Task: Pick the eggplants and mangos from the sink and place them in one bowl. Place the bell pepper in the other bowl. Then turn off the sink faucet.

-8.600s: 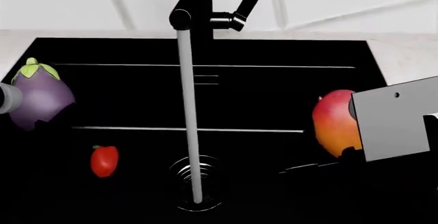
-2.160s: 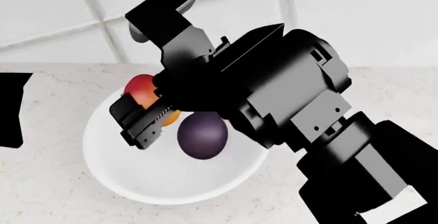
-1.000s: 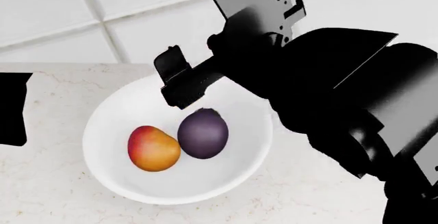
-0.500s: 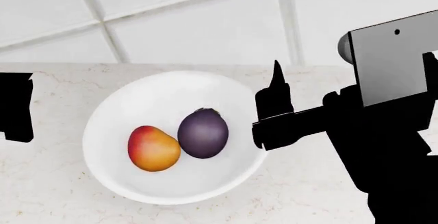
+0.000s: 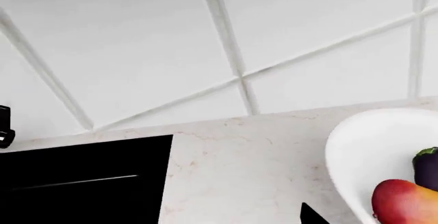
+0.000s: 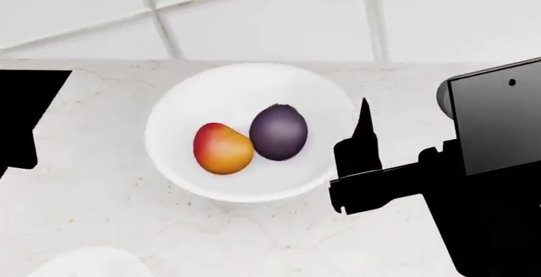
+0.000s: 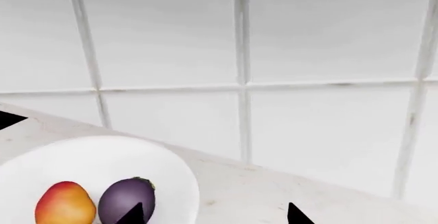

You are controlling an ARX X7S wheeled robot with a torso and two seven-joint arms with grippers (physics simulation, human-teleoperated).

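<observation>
A white bowl (image 6: 177,109) on the pale counter holds one mango (image 6: 223,148) and one dark purple eggplant (image 6: 279,132), touching side by side. My right gripper (image 6: 364,122) is open and empty, just right of the bowl's rim; in the right wrist view (image 7: 213,216) its two tips stand wide apart over the eggplant (image 7: 123,196) and the counter. In the left wrist view one tip of my left gripper (image 5: 311,216) shows far off centre beside the bowl (image 5: 356,147), with nothing held. The bell pepper is out of view.
The black sink's corner (image 5: 82,178) lies to the bowl's left, with a bit of the faucet (image 5: 4,126) at the edge. A second white bowl's rim (image 6: 85,261) shows at the lower left. A white tiled wall (image 6: 270,11) stands behind.
My right gripper has drawn back from above the bowl to its right side. The head view has shifted, so the bowl sits higher and the second bowl's rim has come into view.
</observation>
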